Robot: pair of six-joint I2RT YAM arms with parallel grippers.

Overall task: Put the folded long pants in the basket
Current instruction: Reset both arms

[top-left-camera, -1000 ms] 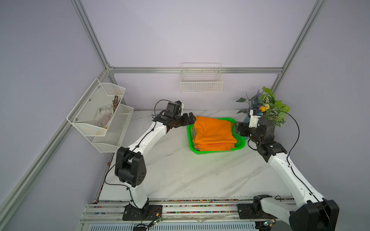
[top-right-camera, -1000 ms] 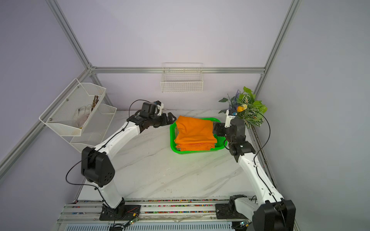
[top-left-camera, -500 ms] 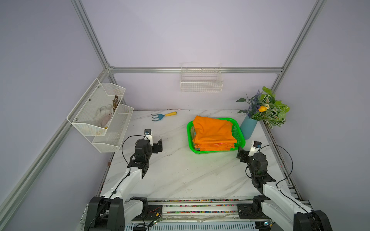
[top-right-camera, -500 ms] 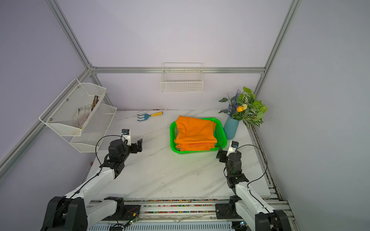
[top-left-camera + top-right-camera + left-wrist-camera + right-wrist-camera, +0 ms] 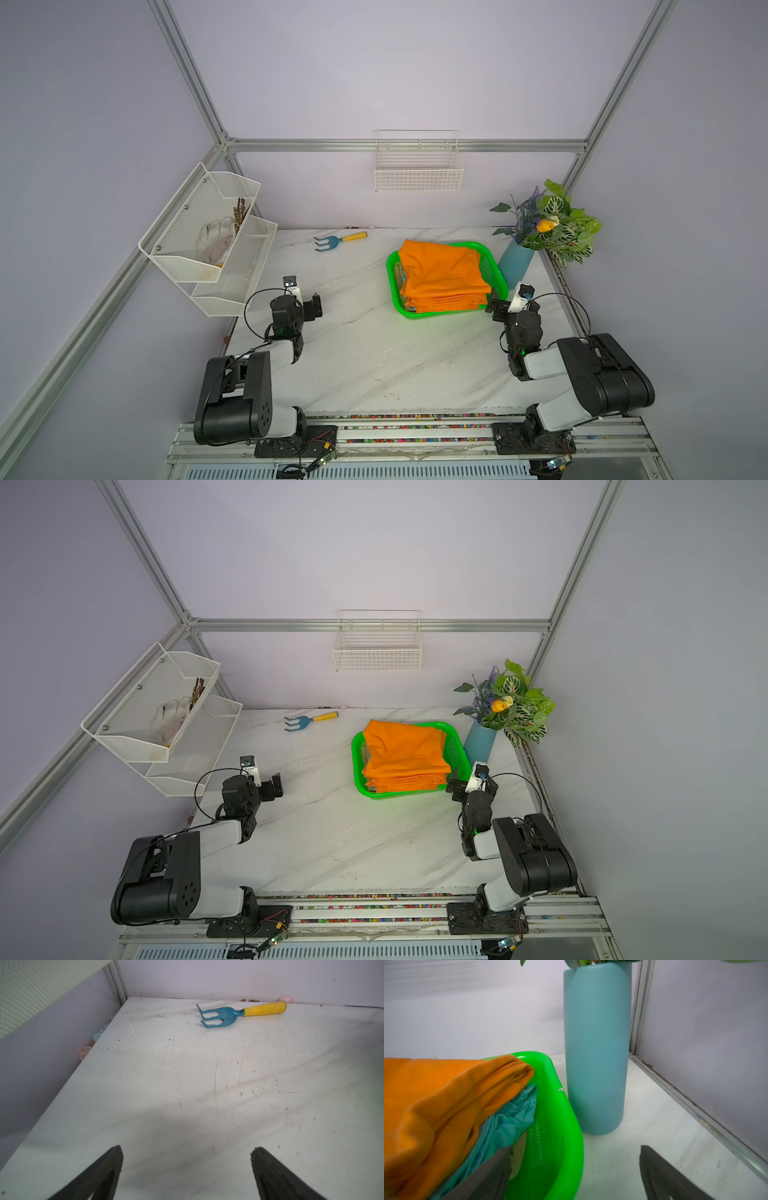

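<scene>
**Both arms folded low; pants in basket**

Left arm: folded near its base. Left fingers (image 5: pixel 104 1172) spread, empty, over open table (image 5: pixel 207 1084).
Right arm: likewise folded. Right fingers (image 5: pixel 660 1174) spread, empty, at near corner of basket (image 5: pixel 390 282).
Orange pants (image 5: pixel 442 272) atop light blue pants (image 5: pixel 517 1113) inside basket, beside vase (image 5: pixel 515 264).

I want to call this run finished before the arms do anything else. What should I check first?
1. Orange pants in basket: ok, on top.
2. Blue pants in basket: ok, under the orange.
3. Tan pants in basket: ok, under the blue.
4. Left gripper open and empty: ok.
5. Right gripper open and empty: ok.
6. Right gripper clear of basket: cannot tell, one finger close to its corner.
</scene>
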